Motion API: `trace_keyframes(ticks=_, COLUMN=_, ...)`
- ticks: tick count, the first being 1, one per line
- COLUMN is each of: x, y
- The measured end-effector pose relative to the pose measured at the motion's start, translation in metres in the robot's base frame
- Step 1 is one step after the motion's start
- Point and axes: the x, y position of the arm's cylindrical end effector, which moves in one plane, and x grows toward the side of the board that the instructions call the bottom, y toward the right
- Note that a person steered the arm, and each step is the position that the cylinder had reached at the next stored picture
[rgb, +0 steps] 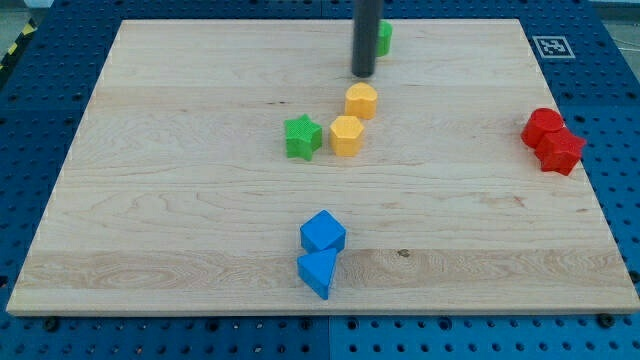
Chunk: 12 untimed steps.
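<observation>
My tip (363, 73) stands near the view's top, just left of a green block (384, 38) that the rod partly hides. Just below the tip sits a yellow heart-shaped block (361, 101), with a small gap between them. A second yellow block (346, 135) touches it at its lower left. A green star block (302, 137) lies left of that one.
The wooden board (180, 200) lies on a blue pegboard table. Two red blocks (552, 141) sit together near the board's right edge. A blue cube (323, 232) and a blue triangular block (318, 272) sit together near the view's bottom. A fiducial tag (552, 46) marks the top right corner.
</observation>
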Motion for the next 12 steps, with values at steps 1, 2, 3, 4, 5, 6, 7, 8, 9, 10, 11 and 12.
trace_keyframes(ticks=1, x=0.001, y=0.034)
trace_keyframes(ticks=2, x=0.001, y=0.043)
trace_keyframes(ticks=3, x=-0.005, y=0.048)
trace_keyframes(ticks=4, x=-0.007, y=0.104)
trace_keyframes(ticks=5, x=-0.007, y=0.159)
trace_keyframes(ticks=6, x=-0.035, y=0.157)
trace_keyframes(ticks=7, x=-0.090, y=0.119)
trace_keyframes(ticks=8, x=-0.115, y=0.093)
trace_keyframes(ticks=9, x=-0.111, y=0.090)
trace_keyframes(ticks=10, x=-0.108, y=0.077)
trace_keyframes(ticks=11, x=-0.108, y=0.050)
trace_keyframes(ticks=12, x=-0.108, y=0.024)
